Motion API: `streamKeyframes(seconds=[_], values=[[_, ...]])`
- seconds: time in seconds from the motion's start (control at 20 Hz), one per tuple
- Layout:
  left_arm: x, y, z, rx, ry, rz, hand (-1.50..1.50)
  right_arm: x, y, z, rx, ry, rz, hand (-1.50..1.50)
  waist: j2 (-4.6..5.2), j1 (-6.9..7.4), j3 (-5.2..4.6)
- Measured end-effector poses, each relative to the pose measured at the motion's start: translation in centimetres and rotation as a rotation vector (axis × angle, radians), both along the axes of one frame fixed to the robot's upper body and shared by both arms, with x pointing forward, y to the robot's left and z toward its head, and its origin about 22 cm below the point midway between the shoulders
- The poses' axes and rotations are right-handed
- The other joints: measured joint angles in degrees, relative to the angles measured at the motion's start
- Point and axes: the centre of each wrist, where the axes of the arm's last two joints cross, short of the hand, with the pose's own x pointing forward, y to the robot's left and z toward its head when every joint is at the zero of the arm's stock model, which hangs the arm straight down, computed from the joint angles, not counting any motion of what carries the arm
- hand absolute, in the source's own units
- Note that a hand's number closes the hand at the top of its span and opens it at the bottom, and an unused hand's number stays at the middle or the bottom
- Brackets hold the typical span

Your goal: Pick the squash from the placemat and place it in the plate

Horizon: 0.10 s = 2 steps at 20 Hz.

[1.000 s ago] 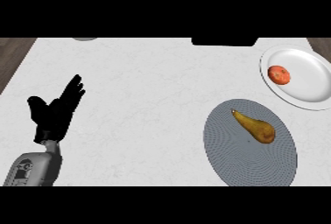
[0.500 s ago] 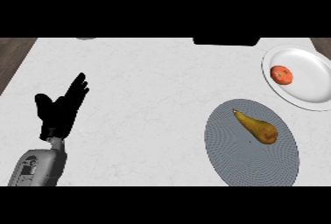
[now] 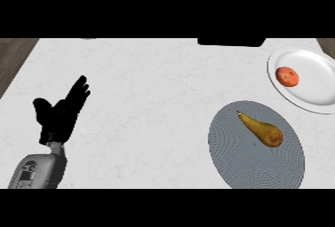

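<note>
One hand shows, the left, at the near left of the worktop, its grey forearm coming in from the lower edge. Its fingers are straight and spread, pointing up and away, holding nothing; it looks to be resting there, well clear of everything else. No right hand is in view.

Far to that hand's right, at about its own depth, lies the grey oval placemat. On its farther half sits the squash, tan and pear-shaped, on its side with the thin neck pointing away and toward the hand's side, the fat end nearer the right edge. So the squash lies on the placemat, not in the plate. Lying flat with the neck free, it probably offers a grasp across its thick body.

Farther off and further right is the white plate, just beyond the placemat's far corner. It holds one small round red-orange thing on its left part; most of its surface is bare. Both sit on the right side, which judging by reach suits the unseen right hand better.
</note>
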Motion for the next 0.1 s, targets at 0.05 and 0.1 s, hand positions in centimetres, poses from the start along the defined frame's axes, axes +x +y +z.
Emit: streamKeyframes(seconds=[0.05,0.1], values=[[-0.06,0.05,-0.12,0.002,-0.001,0.005,0.00,-0.47,-0.35,-0.07,-0.008,0.008,-0.007,-1.50,0.00,-0.09,0.00],[-0.12,0.00,-0.11,0.001,0.001,0.003,0.00,-0.80,-0.63,0.01,-0.015,0.017,-0.009,-1.50,-0.01,-0.09,0.01]])
